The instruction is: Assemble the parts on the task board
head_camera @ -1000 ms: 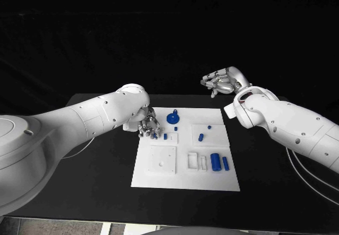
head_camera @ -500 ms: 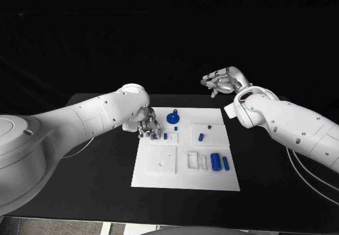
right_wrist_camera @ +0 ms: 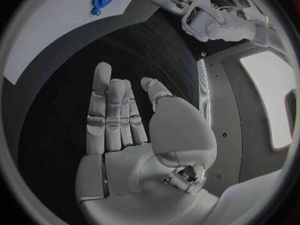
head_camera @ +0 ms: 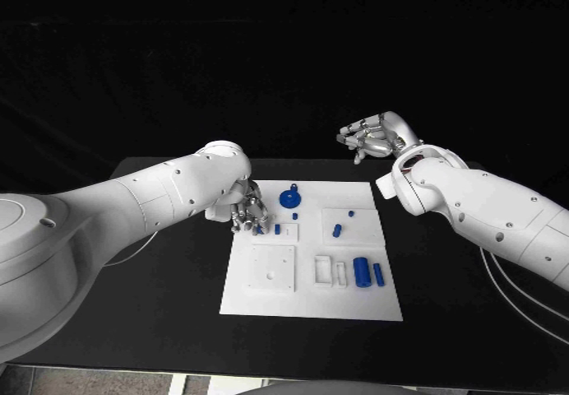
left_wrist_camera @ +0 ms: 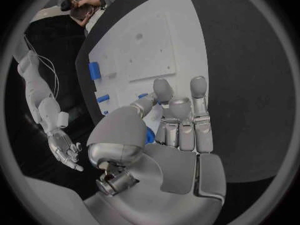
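Clearly the left hand (head_camera: 248, 214) is the nearer one: it sits at the task board's (head_camera: 311, 304) upper-left corner, pinching a small blue part (left_wrist_camera: 149, 134) between thumb and fingers, with the board's sockets just right of it. Upper right, beyond the worktop, the right hand (head_camera: 373, 137) hangs loose, holding nothing

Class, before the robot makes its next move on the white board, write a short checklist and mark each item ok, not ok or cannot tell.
1. Left robot hand over the board: ok.
2. Small blue piece seen at the left robot hand's fingers: ok; firmly held: cannot tell.
3. Right robot hand away from the board, holding nothing: ok.
4. Round blue knob uncovered: ok.
5. Two blue cylinders lying on the board: ok.
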Available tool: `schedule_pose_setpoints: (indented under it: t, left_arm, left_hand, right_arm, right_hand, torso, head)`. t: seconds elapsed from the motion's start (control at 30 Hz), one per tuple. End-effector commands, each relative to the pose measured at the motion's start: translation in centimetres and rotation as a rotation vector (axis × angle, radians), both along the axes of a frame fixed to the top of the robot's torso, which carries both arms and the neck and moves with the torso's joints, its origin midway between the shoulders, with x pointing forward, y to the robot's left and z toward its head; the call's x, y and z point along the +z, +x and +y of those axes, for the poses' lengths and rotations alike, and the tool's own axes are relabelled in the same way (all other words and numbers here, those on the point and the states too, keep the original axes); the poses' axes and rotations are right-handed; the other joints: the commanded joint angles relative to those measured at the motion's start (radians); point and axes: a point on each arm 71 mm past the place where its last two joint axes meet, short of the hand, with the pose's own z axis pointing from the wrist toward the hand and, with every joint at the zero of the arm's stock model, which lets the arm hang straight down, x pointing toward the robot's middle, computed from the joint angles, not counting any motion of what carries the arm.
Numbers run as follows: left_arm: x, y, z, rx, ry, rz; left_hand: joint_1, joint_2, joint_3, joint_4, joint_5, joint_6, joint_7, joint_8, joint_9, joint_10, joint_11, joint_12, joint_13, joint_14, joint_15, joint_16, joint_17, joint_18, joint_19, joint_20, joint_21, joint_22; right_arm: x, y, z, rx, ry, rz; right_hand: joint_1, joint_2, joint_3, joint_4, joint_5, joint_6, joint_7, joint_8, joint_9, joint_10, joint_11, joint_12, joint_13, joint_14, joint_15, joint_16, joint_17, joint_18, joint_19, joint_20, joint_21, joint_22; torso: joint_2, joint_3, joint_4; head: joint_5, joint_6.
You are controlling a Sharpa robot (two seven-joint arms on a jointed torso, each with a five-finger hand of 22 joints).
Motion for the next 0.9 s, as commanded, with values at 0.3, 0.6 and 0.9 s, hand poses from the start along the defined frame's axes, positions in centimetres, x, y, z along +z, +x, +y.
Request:
schedule_pose_setpoints:
  t: [0.3,0.6,0.9]
  left_arm:
    - [-0.74,-0.17,-0.37,-0.006,-0.004,0.016]
    - [-1.16,-0.13,-0.56,-0.012,0.01,0.018]
    - [-1.15,0.02,-0.75,0.001,0.015,0.009]
  left_hand:
    - [0.018,0.008,0.075,-0.077,0.002,0.039,-0.045,0.001,0.002,-0.003,-0.002,-0.001,0.002,-0.001,0.002,0.0,0.001,-0.005,0.003,0.005,0.004,0.018]
    - [0.021,0.007,0.074,-0.077,-0.001,0.038,-0.045,-0.002,0.0,-0.004,-0.002,-0.001,0.002,-0.003,0.002,0.0,0.0,-0.006,0.001,0.006,0.004,0.019]
    - [0.019,0.015,0.061,-0.053,-0.024,0.035,-0.041,-0.016,-0.017,-0.001,0.005,0.0,0.001,-0.006,0.005,-0.004,-0.009,-0.006,0.0,0.008,0.0,0.018]
  right_arm:
    - [0.05,-0.05,0.22,0.017,-0.002,-0.001]
    - [0.04,-0.04,0.35,0.018,-0.001,-0.001]
    - [0.04,-0.04,0.39,0.019,0.0,-0.001]
  right_hand:
    - [0.003,-0.01,0.005,-0.001,0.006,-0.005,0.003,-0.005,-0.001,-0.006,0.002,0.004,-0.001,-0.01,0.0,0.003,-0.001,0.01,0.028,0.004,0.004,0.0]
    - [0.003,-0.01,0.005,-0.001,0.006,-0.005,0.003,-0.005,-0.001,-0.006,0.002,0.004,-0.001,-0.01,0.0,0.003,-0.001,0.01,0.028,0.004,0.004,0.0]
    - [0.003,-0.01,0.005,-0.001,0.006,-0.005,0.003,-0.005,-0.001,-0.006,0.002,0.004,-0.001,-0.01,0.0,0.003,-0.001,0.01,0.028,0.004,0.004,0.0]
  torso:
    - [0.001,0.0009,-0.0002]
    - [0.002,0.0011,-0.0003]
    - [0.0,0.0004,0.0012]
  head:
    - [-0.003,-0.001]
    - [-0.004,-0.002]
    - [-0.008,-0.006]
